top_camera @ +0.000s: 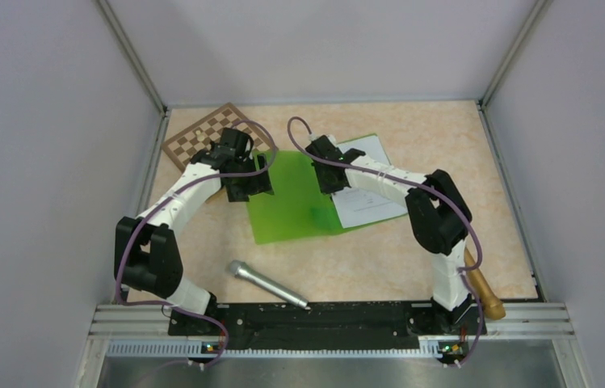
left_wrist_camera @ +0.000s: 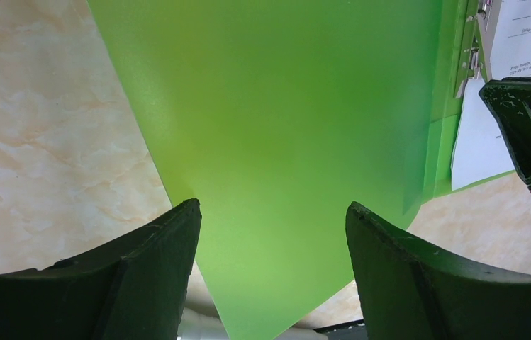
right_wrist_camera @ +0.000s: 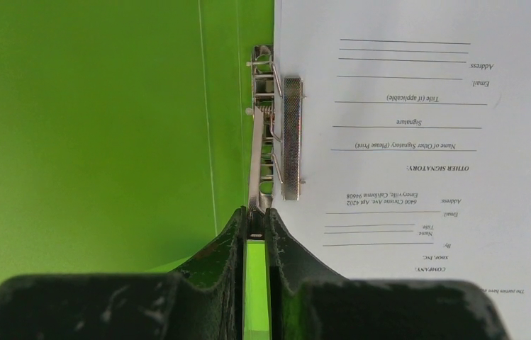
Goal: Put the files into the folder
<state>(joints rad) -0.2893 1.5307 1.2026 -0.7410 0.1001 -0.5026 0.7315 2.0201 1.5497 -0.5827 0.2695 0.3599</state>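
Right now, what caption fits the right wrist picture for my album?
The right gripper pinches the metal clip inside the open green folder, beside the files.

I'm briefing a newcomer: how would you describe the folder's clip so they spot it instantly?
Find the open bright green plastic folder. Along its central fold, where green cover meets white printed paper sheet, lies the silver metal clip, the only shiny, textured piece.

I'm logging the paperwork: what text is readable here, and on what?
All on the white printed paper sheet, upside down:
"OTHER SIGNATORY:"
"Name of Other Signatory (Please Print)"
"Signature"
"Title (if applicable)"
"6400 Christie Ave. Apt 4202"
"Emeryville, California 94608"
"COMPANY:"
Company name and other views' print: too small.
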